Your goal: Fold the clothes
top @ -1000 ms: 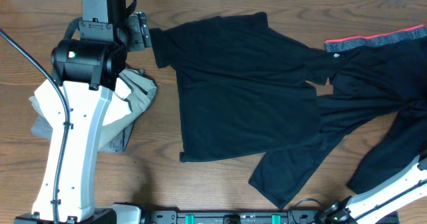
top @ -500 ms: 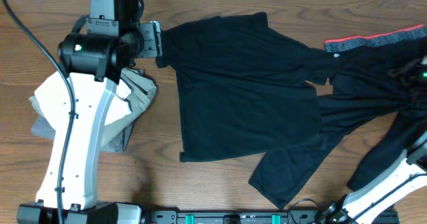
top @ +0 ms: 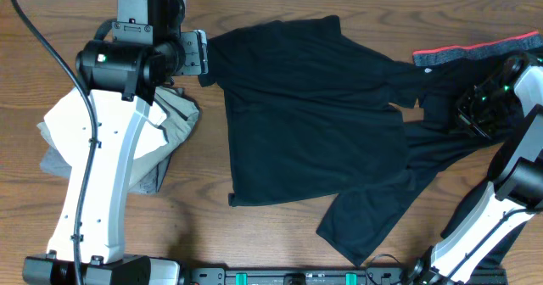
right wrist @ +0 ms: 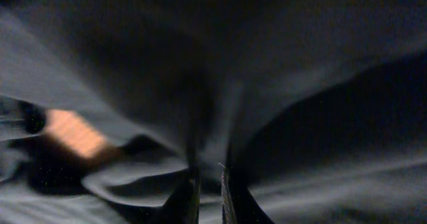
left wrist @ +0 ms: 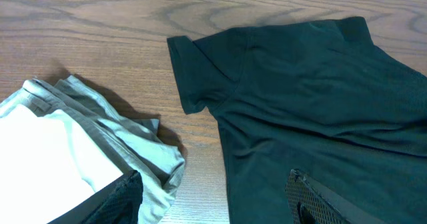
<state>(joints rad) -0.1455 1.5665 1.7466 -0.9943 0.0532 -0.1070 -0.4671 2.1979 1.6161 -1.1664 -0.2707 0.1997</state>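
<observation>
Overhead: one black T-shirt (top: 305, 124) spread at centre, one red-edged black garment (top: 475, 51) at 2 o'clock, one white-and-grey pile (top: 174, 120) at 9. My right gripper (top: 472, 110), unseen a second ago, sits at 3.
Left wrist: left gripper (left wrist: 210, 187) open by the sleeve.
Right wrist: fingers (right wrist: 189, 201) pinch black cloth (right wrist: 213, 111), garment unclear.

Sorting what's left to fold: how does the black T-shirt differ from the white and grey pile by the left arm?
The black T-shirt lies spread out; the white and grey pile is bunched in layers. The T-shirt covers far more table than the pile. Both are cloth on the wooden table.
</observation>
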